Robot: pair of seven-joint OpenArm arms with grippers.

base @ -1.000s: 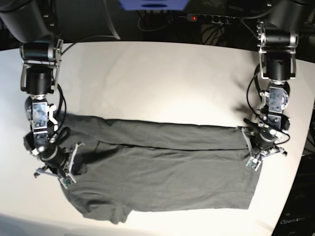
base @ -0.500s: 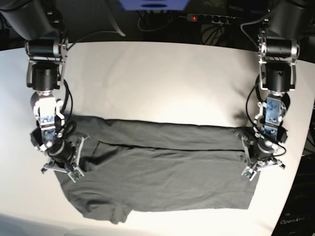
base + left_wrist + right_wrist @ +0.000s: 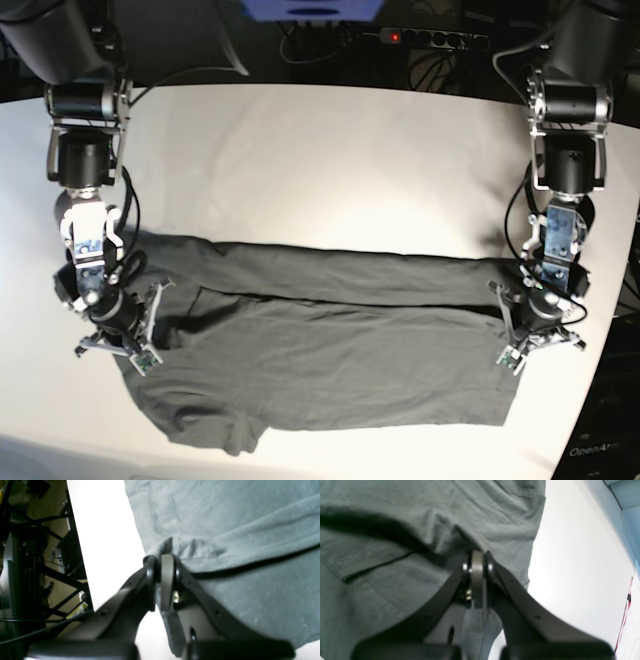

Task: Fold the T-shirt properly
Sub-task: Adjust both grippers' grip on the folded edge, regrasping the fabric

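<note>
The dark charcoal T-shirt (image 3: 330,350) lies flat across the white table (image 3: 320,160), with its far long edge folded over toward the middle. My left gripper (image 3: 517,350) is at the shirt's right end. In the left wrist view it (image 3: 160,560) is shut on a bunched fold of the shirt (image 3: 225,517). My right gripper (image 3: 138,348) is at the shirt's left end. In the right wrist view it (image 3: 477,557) is shut on a pinch of the shirt (image 3: 395,580). A sleeve sticks out at the front left (image 3: 240,435).
A power strip (image 3: 430,37) and cables lie behind the table's far edge. A blue object (image 3: 312,8) sits at the back centre. The left wrist view shows the table's side edge, with a dark frame and cables (image 3: 37,567) beyond it.
Both grippers have shifted slightly at the shirt's two ends. The left one has moved a little toward the front. The shirt's outline has hardly changed.
</note>
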